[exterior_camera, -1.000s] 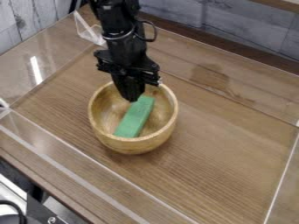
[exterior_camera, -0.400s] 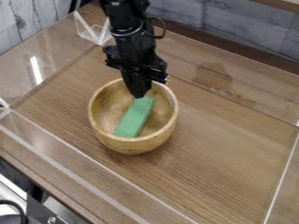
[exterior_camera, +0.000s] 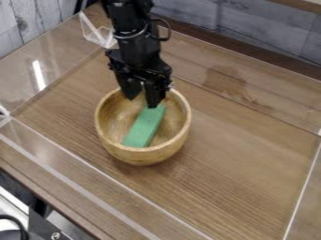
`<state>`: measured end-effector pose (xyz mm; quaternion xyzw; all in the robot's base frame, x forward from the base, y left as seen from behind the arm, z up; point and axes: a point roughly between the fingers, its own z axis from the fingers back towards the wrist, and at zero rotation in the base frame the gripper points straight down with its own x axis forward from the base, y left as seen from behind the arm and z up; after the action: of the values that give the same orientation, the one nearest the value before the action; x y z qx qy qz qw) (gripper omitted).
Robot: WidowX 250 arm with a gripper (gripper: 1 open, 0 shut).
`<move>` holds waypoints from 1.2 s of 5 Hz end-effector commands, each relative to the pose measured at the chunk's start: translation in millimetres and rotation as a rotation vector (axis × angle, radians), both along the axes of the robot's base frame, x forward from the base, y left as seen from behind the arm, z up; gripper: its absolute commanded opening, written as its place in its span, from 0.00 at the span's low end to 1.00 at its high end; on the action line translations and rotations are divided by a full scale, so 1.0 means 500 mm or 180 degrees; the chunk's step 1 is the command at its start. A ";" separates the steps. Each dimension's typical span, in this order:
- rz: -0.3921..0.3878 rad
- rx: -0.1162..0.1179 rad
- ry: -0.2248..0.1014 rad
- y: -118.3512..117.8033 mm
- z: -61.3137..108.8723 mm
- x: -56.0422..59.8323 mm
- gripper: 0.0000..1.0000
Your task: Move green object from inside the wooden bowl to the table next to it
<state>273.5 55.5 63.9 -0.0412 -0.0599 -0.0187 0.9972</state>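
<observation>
Inside the wooden bowl (exterior_camera: 143, 127) on the table (exterior_camera: 238, 141), the green object (exterior_camera: 145, 126) lies slanted; directly above its upper end, the claw (exterior_camera: 142, 94) stands wide, gripping nothing.

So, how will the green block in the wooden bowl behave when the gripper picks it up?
The green block looks stiff: straight edges, no sag. It leans on the wooden bowl wall, so it may slide or pivot when pinched. Flat sides probably suit the open gripper.

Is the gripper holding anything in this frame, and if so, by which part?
Nothing is held. The gripper has its jaws open above the upper end of the green object, which lies in the wooden bowl.
</observation>
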 end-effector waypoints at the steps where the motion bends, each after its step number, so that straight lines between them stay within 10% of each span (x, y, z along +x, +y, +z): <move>1: -0.0088 0.0070 -0.0107 0.023 -0.003 0.008 1.00; 6: -0.0479 0.0077 0.0032 0.064 -0.042 -0.006 1.00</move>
<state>265.7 85.6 39.2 -0.0389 -0.0425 -0.0866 0.9946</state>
